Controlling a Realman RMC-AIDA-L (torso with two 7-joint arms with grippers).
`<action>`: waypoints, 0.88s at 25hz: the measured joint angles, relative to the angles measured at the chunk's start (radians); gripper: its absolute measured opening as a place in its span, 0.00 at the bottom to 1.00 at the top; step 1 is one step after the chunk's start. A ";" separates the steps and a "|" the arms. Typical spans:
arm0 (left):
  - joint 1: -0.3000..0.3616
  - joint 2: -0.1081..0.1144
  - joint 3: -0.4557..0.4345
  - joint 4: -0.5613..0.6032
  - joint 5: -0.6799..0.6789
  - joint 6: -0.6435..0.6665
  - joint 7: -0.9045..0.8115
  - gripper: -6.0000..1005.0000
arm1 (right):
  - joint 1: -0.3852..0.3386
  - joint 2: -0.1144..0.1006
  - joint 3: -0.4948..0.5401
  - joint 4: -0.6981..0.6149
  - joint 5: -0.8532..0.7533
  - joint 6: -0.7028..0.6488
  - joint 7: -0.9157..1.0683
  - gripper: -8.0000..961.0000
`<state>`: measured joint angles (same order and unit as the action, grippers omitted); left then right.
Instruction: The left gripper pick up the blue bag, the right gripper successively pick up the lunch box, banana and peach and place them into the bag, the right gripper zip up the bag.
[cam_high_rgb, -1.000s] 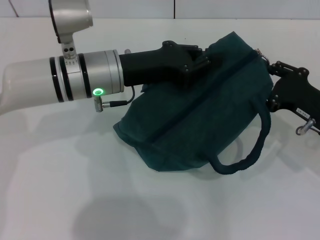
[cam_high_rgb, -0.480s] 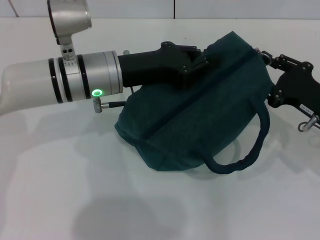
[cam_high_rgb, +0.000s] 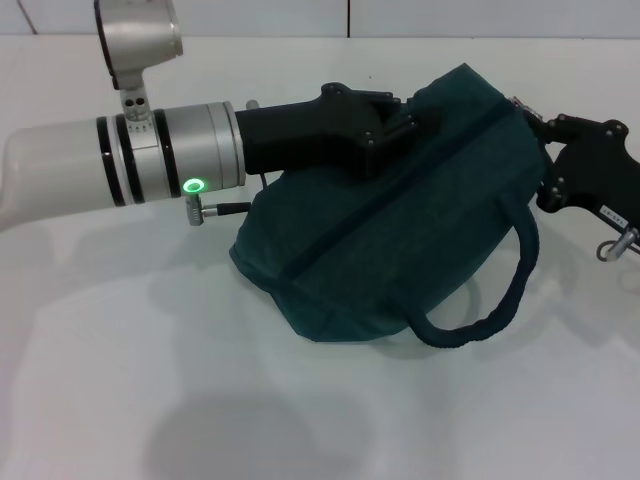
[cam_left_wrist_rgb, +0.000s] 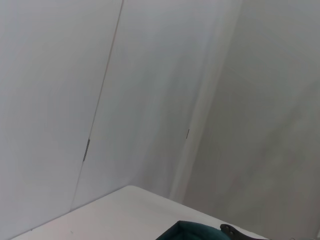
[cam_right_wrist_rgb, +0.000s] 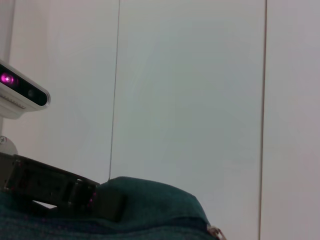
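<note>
Left claw (cam_high_rgb: 405, 125) gripping blue bag (cam_high_rgb: 400, 230), zipper running diagonally

I count one blue bag (cam_high_rgb: 400, 210), resting on the counter (cam_high_rgb: 150, 400) just beyond my left hand (cam_high_rgb: 415, 118). On it I see one zipper line running along the top, and one metal zipper pull (cam_high_rgb: 520, 105) at the end nearest my right hand (cam_high_rgb: 545, 130). One padded loop handle (cam_high_rgb: 490, 300) hangs free on the side toward me; I cannot make out a second. My two hands are both at the bag, one at each end. One green light (cam_high_rgb: 196, 185) glows on my left arm, behind that hand. I count one counter under it all. No lunch box, banana or peach can be counted outside the bag.
</note>
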<state>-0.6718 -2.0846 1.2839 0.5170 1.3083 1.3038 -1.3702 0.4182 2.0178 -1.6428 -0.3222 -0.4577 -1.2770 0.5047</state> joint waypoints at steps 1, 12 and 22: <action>0.000 0.000 0.000 0.000 0.000 0.000 0.000 0.12 | 0.000 0.000 0.000 0.000 0.000 0.000 0.000 0.16; 0.001 0.000 -0.001 0.002 0.000 0.000 0.000 0.12 | -0.003 0.003 0.079 0.023 0.004 0.021 0.004 0.05; 0.001 0.001 -0.002 0.006 -0.018 0.000 -0.006 0.12 | 0.009 0.000 0.078 0.025 -0.001 0.174 0.059 0.05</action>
<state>-0.6704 -2.0838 1.2818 0.5233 1.2906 1.3038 -1.3762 0.4271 2.0182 -1.5647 -0.2976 -0.4592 -1.1029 0.5637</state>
